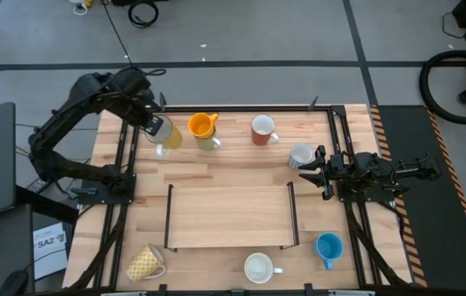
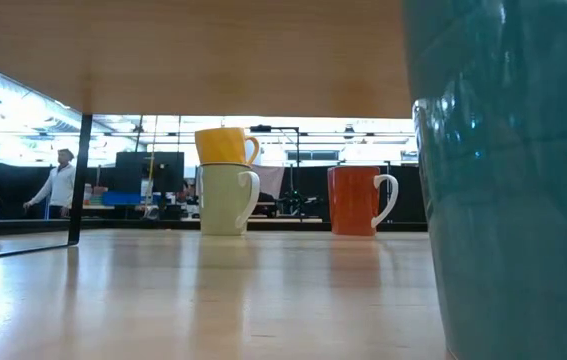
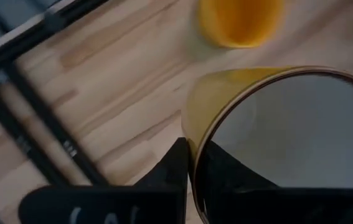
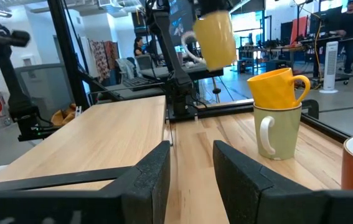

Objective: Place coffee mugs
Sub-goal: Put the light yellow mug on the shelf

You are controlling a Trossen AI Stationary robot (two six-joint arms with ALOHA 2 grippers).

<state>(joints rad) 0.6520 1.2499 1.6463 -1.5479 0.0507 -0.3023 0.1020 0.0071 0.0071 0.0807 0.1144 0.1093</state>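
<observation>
My left gripper [image 1: 152, 122] is over the table's far left part, shut on a plain yellow mug [image 1: 169, 137] that hangs high above the wood [image 4: 215, 38]. Just to its right an orange mug [image 1: 202, 125] stands stacked in the mouth of a cream mug [image 4: 277, 132]. Further right along the far edge stand a reddish-brown mug [image 1: 262, 130] and a pale grey mug [image 1: 301, 154]. At the near edge are a yellow patterned mug [image 1: 145, 263], a white mug [image 1: 259, 267] and a blue mug [image 1: 329, 247]. My right gripper [image 1: 306, 169] waits open at the right, pointing level. My left gripper grips the yellow mug's wall at the rim [image 3: 192, 134], with one finger [image 3: 170, 171] outside and the other [image 3: 232, 177] inside the pale hollow. The fingers slant down from above. The mug hangs below them, lifted clear of the table and slightly tilted.
A raised wooden shelf on black legs [image 1: 228, 215] fills the table's middle. Black rails [image 1: 122, 164] run along the table's left and right sides. In the low view the blue mug [image 2: 508, 200] stands very close. People and desks show in the room beyond.
</observation>
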